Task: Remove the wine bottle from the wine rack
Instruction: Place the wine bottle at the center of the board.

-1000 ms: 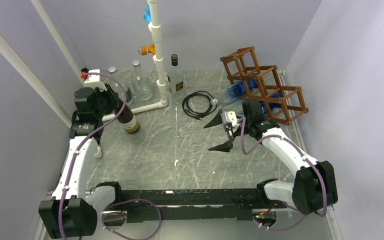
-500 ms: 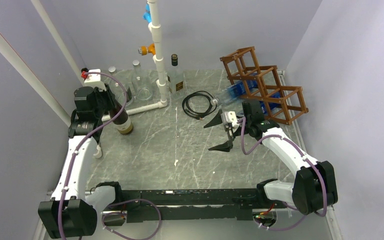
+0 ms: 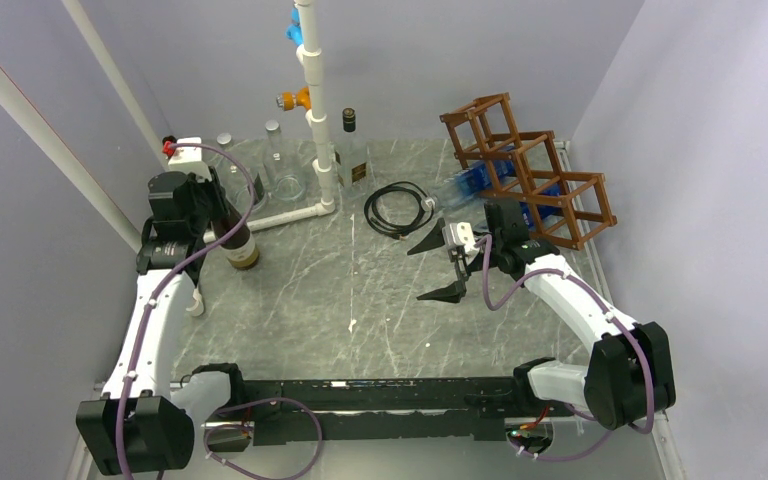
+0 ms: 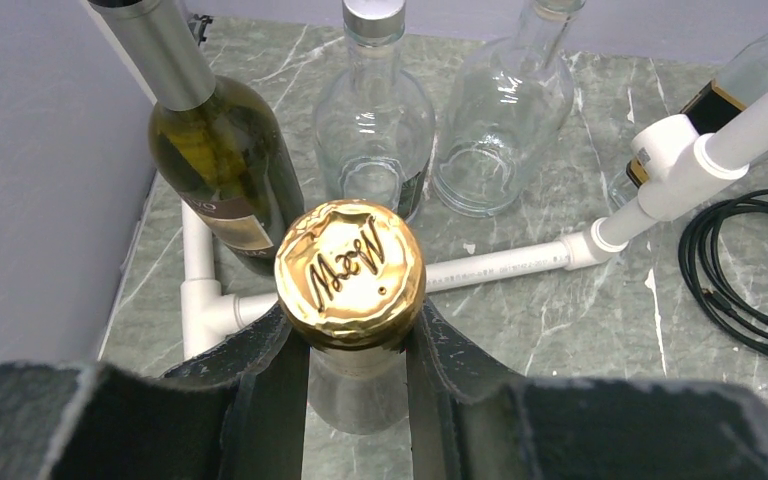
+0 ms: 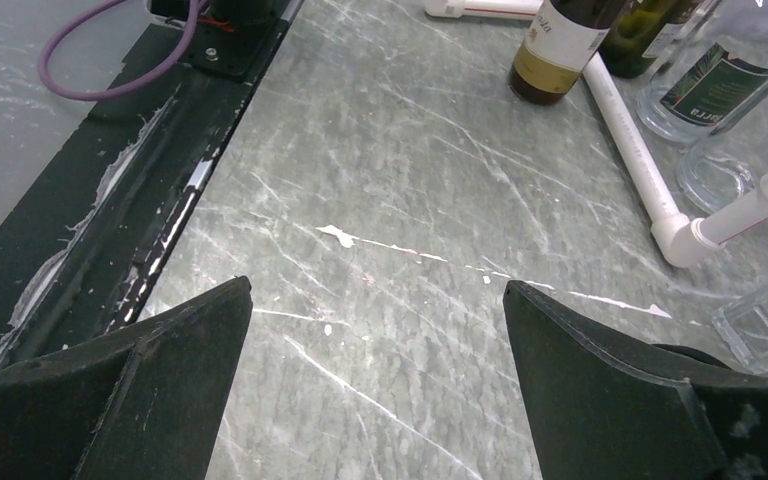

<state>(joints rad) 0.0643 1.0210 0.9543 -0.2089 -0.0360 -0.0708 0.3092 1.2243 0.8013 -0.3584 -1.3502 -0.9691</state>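
Nearest the arm bases, the right gripper [image 5: 376, 300] hangs over the grey veined table [image 3: 360, 310], fingers spread wide with nothing between them, exactly where it hung a second ago.

The one change is on the left. The left gripper [image 4: 356, 335], fingers pressed onto the neck just under a gold foil cap, has carried the dark wine bottle [image 3: 236, 243] upright a short way left and back, toward the bottles gathered in the far left corner. Whether its base touches the table cannot be told.

For the task this reads as the closing stretch. The bottle is well apart from the wine rack [image 3: 525, 170], which stands at the far right by the wall. The removal itself looks done, and only setting down and letting go seem left.

Counted: two arms, two grippers, one rack. Bottles number at least six:
- the held one
- just beyond it, a dark green bottle [image 4: 222, 150] with a silver foil neck
- a silver-capped clear bottle [image 4: 375, 120]
- a second clear bottle [image 4: 505, 110]
- a square clear bottle [image 3: 351, 155] with a dark cap, beside the white pipe frame [image 3: 317, 120]
- a clear and blue one lying by the rack

One black cable [image 3: 397, 208] lies coiled mid-table. In the rack's lower cells lies a blue object [image 3: 472, 183], too blurred to name.
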